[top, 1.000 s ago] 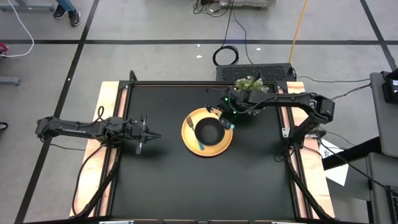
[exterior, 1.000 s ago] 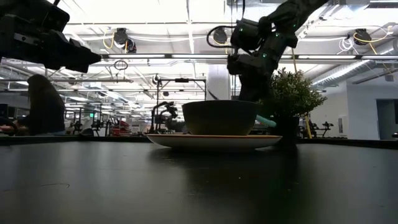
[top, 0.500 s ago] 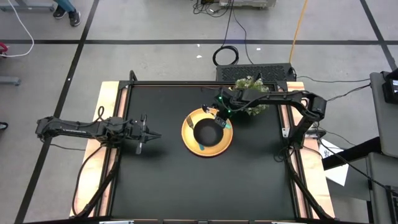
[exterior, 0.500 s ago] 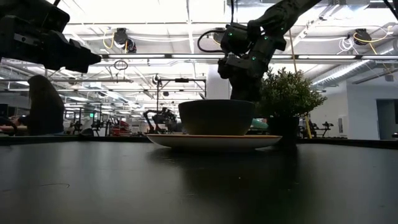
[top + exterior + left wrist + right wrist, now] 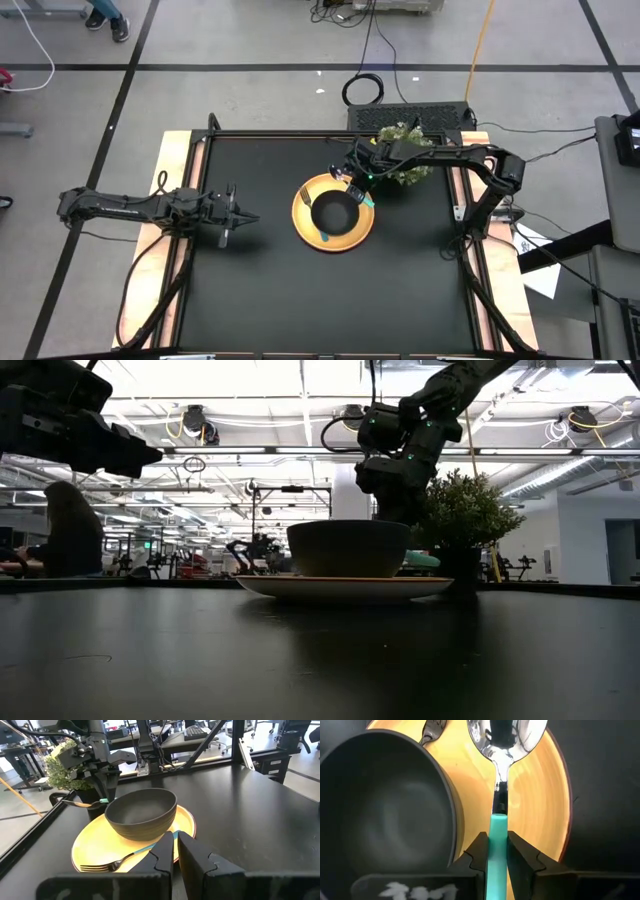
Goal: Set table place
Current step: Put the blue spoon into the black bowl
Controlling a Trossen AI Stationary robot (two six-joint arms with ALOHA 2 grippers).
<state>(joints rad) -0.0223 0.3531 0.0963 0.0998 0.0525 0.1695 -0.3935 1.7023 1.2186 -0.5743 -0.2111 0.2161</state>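
The yellow plate (image 5: 300, 222) lies mid-table with the black bowl (image 5: 334, 211) standing on it. The fork (image 5: 102, 865) lies on the plate beside the bowl, its teal handle (image 5: 150, 848) toward the near side. My right gripper (image 5: 352, 185) hangs over the plate's far right rim, shut on the spoon (image 5: 506, 735). Whether the spoon touches the plate, I cannot tell. My left gripper (image 5: 243, 217) waits shut at the table's left, above the top. My right gripper pinches the spoon's teal handle (image 5: 498, 827) between its two fingers (image 5: 479, 851). The fingers slant down from the table's far right. The metal neck and the spoon's bowl (image 5: 506, 735) reach out ahead of them over the plate's rim, hollow side up.
A bushy potted plant (image 5: 402, 152) stands at the table's far right, close behind my right arm. Wooden strips (image 5: 175, 200) run along the left and right sides. The black top near the front edge (image 5: 330, 300) is bare.
My right gripper has shifted a little toward the table's left over the plate's far rim, carrying the spoon, and has rolled slightly. It stays shut on the handle.
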